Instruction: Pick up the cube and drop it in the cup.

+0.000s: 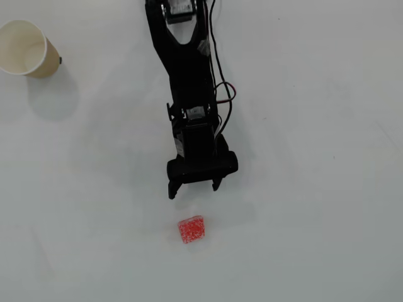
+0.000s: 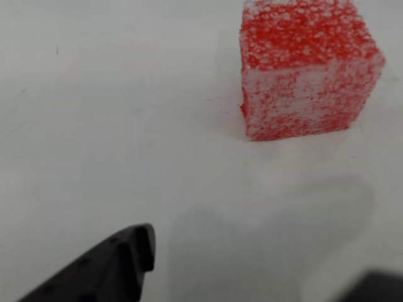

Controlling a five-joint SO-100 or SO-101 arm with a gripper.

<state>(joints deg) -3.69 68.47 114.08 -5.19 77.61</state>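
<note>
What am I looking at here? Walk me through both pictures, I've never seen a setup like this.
It is a small black robot arm on a white table. The overhead view looks straight down; the wrist view comes from a camera riding on the arm. The arm ends in a two-finger gripper, open and holding nothing. Just ahead of it lies a red speckled cube, seen close up in the wrist view, where two black fingertips show at the bottom. A paper cup stands in the table's far corner.
</note>
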